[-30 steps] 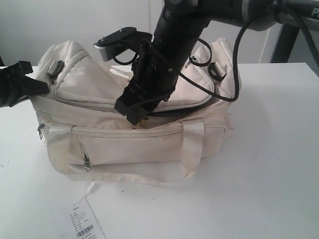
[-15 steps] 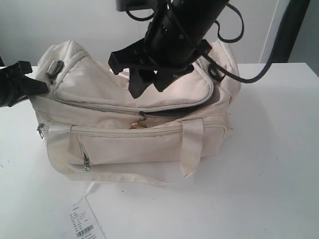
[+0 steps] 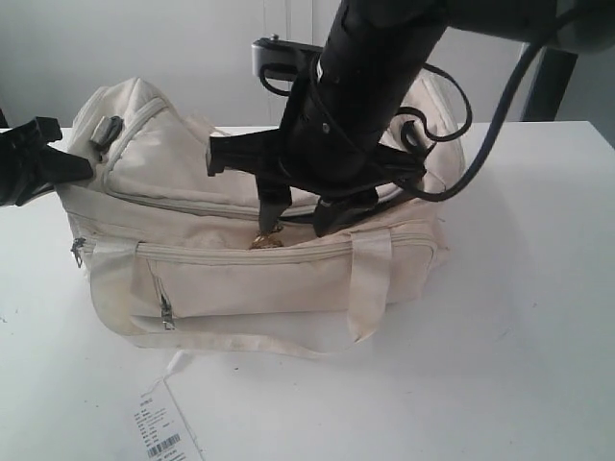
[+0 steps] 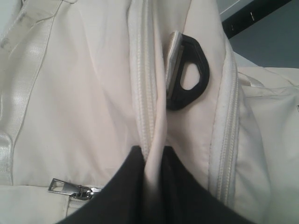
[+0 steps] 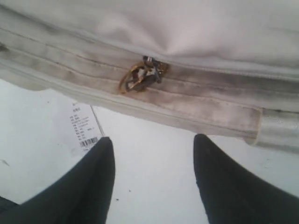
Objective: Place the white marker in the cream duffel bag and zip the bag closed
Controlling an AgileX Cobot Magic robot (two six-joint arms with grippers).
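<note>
A paper tag (image 3: 163, 434) lies toward the near edge of the white counter (image 3: 509, 365). Behind it, the cream duffel bag (image 3: 240, 288) sits in the middle of the counter. The right tool (image 5: 153, 140) hangs just over the bag's gold zip pull (image 5: 140, 77), spread wide and holding nothing. The left tool (image 4: 152, 158) pinches a fold of the bag near a black clip (image 4: 187, 70).

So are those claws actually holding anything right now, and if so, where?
The left gripper pinches a fold of the cream duffel bag along the zip track near one end. The right gripper is open and holds nothing.
</note>
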